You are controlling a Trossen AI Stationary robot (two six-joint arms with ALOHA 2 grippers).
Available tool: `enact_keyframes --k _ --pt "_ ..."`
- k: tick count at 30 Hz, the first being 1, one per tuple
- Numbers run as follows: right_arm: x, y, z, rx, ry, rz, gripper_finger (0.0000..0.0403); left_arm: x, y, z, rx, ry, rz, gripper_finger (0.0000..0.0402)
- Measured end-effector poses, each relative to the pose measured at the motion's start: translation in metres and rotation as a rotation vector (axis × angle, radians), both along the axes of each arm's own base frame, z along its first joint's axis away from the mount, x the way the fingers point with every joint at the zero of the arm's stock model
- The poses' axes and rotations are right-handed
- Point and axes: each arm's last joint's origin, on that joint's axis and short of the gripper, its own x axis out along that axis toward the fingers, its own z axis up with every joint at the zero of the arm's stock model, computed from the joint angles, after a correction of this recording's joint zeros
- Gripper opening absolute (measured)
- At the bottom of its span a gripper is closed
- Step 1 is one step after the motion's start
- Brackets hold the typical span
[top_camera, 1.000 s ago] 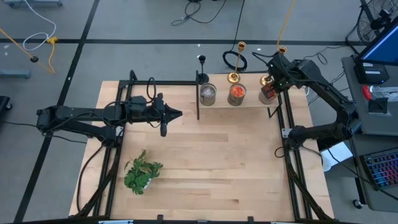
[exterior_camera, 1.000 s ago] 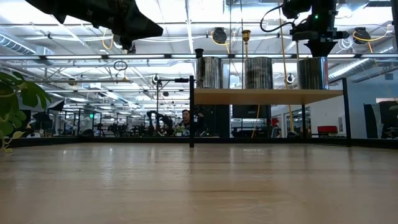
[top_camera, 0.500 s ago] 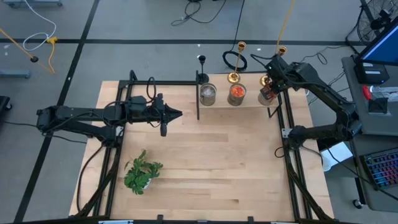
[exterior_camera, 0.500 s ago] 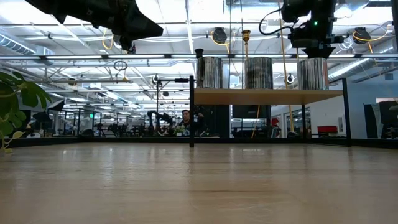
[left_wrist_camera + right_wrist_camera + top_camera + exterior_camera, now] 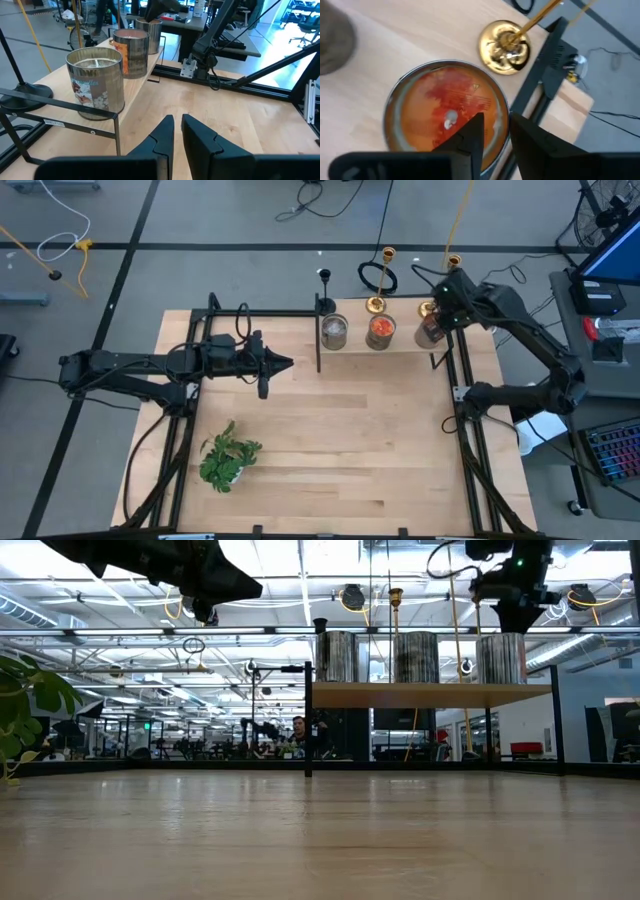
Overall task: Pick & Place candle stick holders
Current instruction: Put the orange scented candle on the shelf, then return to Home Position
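Three candle stick holders stand by their round bases along the far side of a raised wooden shelf [image 5: 400,348]: a black one [image 5: 325,278], a gold one [image 5: 376,304] and a second gold one [image 5: 504,47] at the right end. My right gripper [image 5: 496,132] hangs open above the right-hand candle tin [image 5: 445,115], just short of that gold base, touching nothing. My left gripper [image 5: 177,122] hovers over the table's left half [image 5: 288,363], pointing at the shelf, its fingers almost together and empty.
Two more candle tins [image 5: 333,332] [image 5: 381,330] stand on the shelf in front of the holders. A green leafy plant [image 5: 228,455] sits near the front left. Black frame rails [image 5: 462,390] run along both table sides. The middle of the table is bare wood.
My right gripper has drawn back a little from the right gold holder toward the table's far right corner and tipped slightly. The holder stays upright on the shelf.
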Motion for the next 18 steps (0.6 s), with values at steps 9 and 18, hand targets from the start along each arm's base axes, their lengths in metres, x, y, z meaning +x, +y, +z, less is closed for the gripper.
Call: enact_keyframes --k 9,18 --pt "-0.019 0.026 0.019 -0.099 -0.08 0.062 0.0094 -0.003 0.0 0.006 0.028 -0.04 -0.003 0.004" --pt "-0.047 0.068 0.039 -0.149 -0.346 0.143 0.0077 -0.042 -0.006 0.032 0.107 -0.125 -0.01 0.004"
